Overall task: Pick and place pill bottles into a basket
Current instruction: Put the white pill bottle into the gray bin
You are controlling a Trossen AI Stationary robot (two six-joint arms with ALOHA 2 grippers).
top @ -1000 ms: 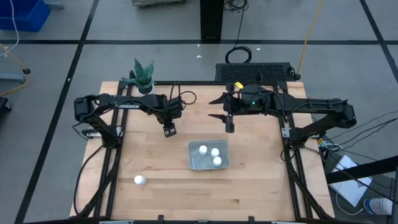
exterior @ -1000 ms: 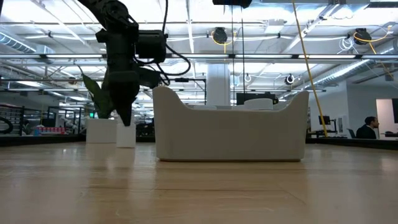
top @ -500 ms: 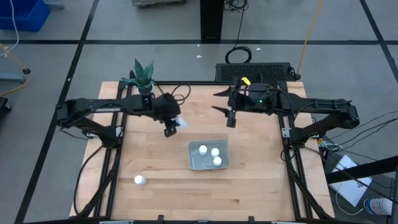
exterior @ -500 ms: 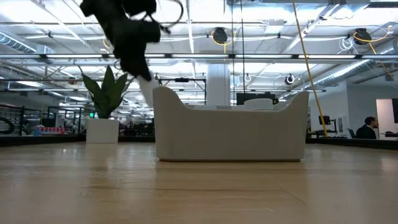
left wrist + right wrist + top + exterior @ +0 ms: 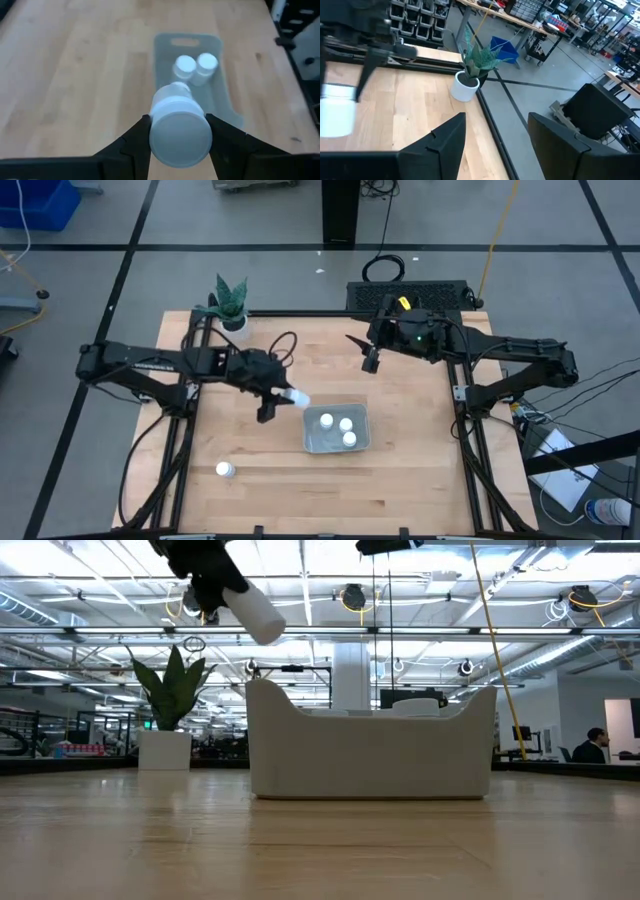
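Left gripper, dark and two-fingered, pinches a small white cylindrical pill bottle with a white cap in the air just beside the far-left corner of the shallow, pale grey translucent basket, a rectangular tray with rounded corners. From the left wrist the carried bottle sits between the two dark fingers, cap end toward the camera, with the basket on the light wooden table beyond it. At table height the bottle hangs tilted, well above the basket's wall.

Three more white capped bottles stand inside the basket. A fifth white bottle rests alone on the table near the front left corner, well apart from the basket.

Right gripper hovers over the far side of the table, behind the basket, its fingers spread with nothing between them. A green spiky plant in a white pot stands at the table's far left corner. A seated person shows far back in the room.
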